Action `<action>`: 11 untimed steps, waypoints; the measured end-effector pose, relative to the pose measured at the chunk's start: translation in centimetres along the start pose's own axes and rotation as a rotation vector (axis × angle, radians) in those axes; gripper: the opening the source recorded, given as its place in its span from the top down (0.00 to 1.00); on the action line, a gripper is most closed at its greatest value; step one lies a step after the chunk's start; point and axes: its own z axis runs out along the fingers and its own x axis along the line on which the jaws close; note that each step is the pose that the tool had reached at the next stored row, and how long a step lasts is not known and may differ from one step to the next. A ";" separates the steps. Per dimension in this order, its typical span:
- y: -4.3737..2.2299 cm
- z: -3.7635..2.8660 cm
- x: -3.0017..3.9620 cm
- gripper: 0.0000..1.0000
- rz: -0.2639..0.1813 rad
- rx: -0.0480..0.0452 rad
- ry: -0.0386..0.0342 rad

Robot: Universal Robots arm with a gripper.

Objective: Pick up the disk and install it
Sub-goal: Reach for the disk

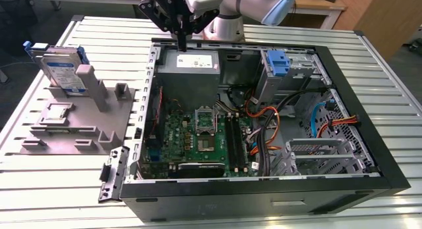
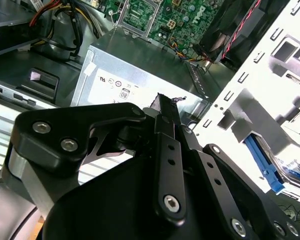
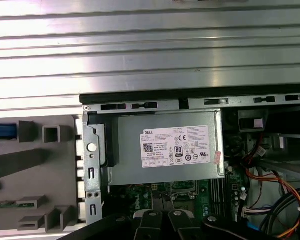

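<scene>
The disk (image 1: 63, 70) stands upright in a grey fixture (image 1: 72, 120) at the exterior view's left, outside the computer case. It is silver-grey with a white-and-blue label and a blue bracket around it. A blue edge of the disk (image 3: 1, 131) shows in the first wrist view. My gripper (image 1: 181, 41) hangs fingers-down over the case's back edge, above the grey power-supply box (image 1: 188, 66), well to the right of the disk. In the second wrist view the fingers (image 2: 166, 112) are pressed together with nothing between them, so the gripper is shut and holds nothing.
The open computer case (image 1: 369, 155) lies on a ribbed metal table (image 1: 369, 46). Inside it are the motherboard (image 1: 197, 135), orange and black cables (image 1: 270, 125), an upright blue carrier (image 1: 278, 61) and a metal drive cage (image 1: 316, 155). A black latch (image 1: 110, 174) sticks out from the case's left side.
</scene>
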 end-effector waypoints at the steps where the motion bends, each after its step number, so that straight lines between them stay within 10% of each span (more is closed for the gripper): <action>1: 0.00 0.00 0.01 0.90 0.000 0.0000 0.0000; 11: -0.02 0.03 0.20 0.90 0.000 0.0000 0.0000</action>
